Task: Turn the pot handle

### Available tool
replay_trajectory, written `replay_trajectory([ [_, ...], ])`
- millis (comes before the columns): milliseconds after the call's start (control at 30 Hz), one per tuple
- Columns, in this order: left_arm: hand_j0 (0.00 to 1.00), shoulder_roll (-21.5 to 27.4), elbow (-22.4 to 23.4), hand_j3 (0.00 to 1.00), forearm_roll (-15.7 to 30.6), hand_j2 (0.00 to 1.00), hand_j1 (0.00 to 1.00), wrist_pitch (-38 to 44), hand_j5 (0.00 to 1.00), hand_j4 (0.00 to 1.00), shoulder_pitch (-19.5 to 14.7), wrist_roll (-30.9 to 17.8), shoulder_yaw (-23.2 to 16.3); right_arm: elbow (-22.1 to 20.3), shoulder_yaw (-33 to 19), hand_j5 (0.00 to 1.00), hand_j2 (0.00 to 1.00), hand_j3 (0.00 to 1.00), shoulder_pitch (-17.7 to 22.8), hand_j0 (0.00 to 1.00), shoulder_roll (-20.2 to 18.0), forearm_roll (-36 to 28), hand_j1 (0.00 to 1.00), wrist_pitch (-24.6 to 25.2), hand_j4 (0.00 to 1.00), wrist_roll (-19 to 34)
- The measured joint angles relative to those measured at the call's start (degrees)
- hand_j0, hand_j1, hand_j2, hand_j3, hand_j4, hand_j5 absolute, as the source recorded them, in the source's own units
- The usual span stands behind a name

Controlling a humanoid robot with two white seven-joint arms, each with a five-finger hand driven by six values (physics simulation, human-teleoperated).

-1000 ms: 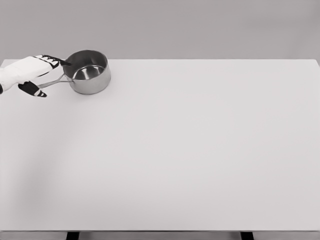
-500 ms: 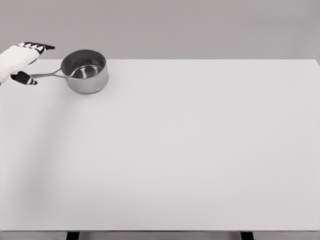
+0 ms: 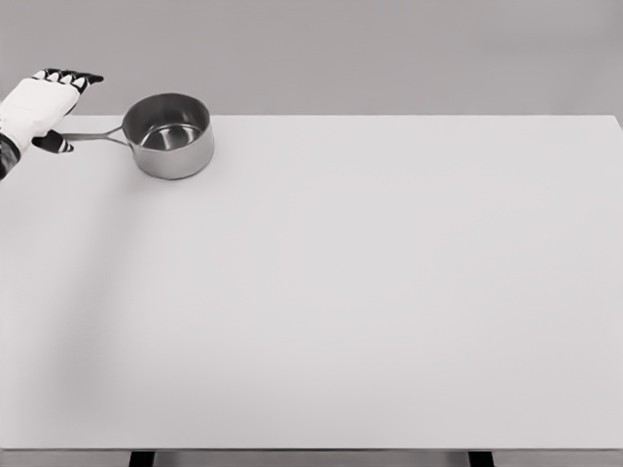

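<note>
Fingers of the left hand lie straight and together above the handle tip, so the pot could slip free mid-turn.

You're in a bare simulated test space, not a furnished room: a plain white table spreads rightward from the left hand, with a flat, featureless grey backdrop behind the hand.

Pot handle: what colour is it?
Silvery grey metal, matching the pot; the handle shows in the head view, beside the left hand.
</note>
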Motion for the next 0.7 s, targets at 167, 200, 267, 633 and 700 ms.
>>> replay_trajectory([
  [167, 1.0, -0.71, 0.2, 1.0, -2.71, 1.0, 1.0, 2.62, 1.0, 1.0, 0.0, 1.77, -0.02, 0.0, 0.0, 1.0, 1.0, 1.0, 0.0, 1.0, 0.0, 0.0, 1.0, 0.0, 1.0, 0.0],
  [200, 1.0, -0.92, 0.32, 1.0, -3.07, 1.0, 1.0, 2.95, 1.0, 1.0, 0.0, 2.03, -0.02, 0.0, 0.0, 1.0, 1.0, 1.0, 0.0, 1.0, 0.0, 0.0, 1.0, 0.0, 1.0, 0.0],
  [267, 1.0, -1.24, 0.46, 1.0, -3.58, 1.0, 1.0, 3.34, 1.0, 1.0, 0.09, 2.41, -0.05, 0.0, 0.0, 1.0, 1.0, 1.0, 0.0, 1.0, 0.0, 0.0, 1.0, 0.01, 1.0, 0.0],
  [633, 1.0, 6.36, -0.83, 1.0, 7.47, 1.0, 1.0, -16.77, 1.0, 1.0, 1.05, 2.74, -0.22, 0.0, 0.0, 1.0, 1.0, 1.0, -0.09, 1.0, 0.0, 0.0, 1.0, 0.01, 1.0, 0.0],
  [700, 1.0, 8.7, -1.96, 1.0, 11.18, 1.0, 1.0, -19.45, 1.0, 1.0, 2.02, 2.67, -0.31, 0.0, 0.01, 1.0, 1.0, 1.0, 0.0, 1.0, 0.0, 0.01, 1.0, 0.01, 1.0, 0.0],
])
